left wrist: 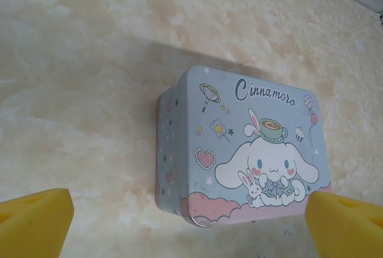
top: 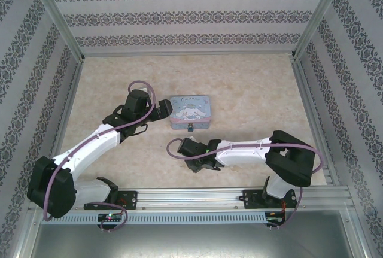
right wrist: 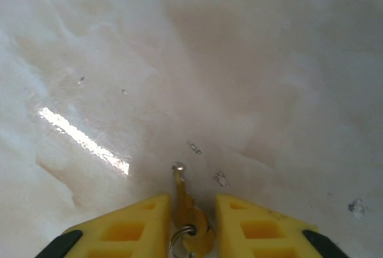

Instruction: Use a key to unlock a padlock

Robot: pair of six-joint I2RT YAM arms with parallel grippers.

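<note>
My left gripper (left wrist: 191, 231) wide open before "Cinnamoro" tin (left wrist: 239, 144), key (right wrist: 181, 195) between right gripper (right wrist: 191, 203) jaws, can't tell if gripped, bare desk (right wrist: 251, 78) ahead

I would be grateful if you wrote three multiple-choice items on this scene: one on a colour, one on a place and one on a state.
1. What is the main colour of the lid of the tin?
A. red
B. light blue
C. black

2. Where does the key lie?
A. on top of the tin
B. against the far wall
C. on the table between the fingers of the right gripper

3. How does the left gripper stand?
A. open, fingers wide apart
B. shut on the key
C. shut on the tin

Answers:
1 B: the left wrist view shows a pale blue lid with a cartoon print.
2 C: the right wrist view shows the key between the two yellow fingers.
3 A: its yellow fingers sit at opposite edges of the left wrist view, holding nothing.
</note>
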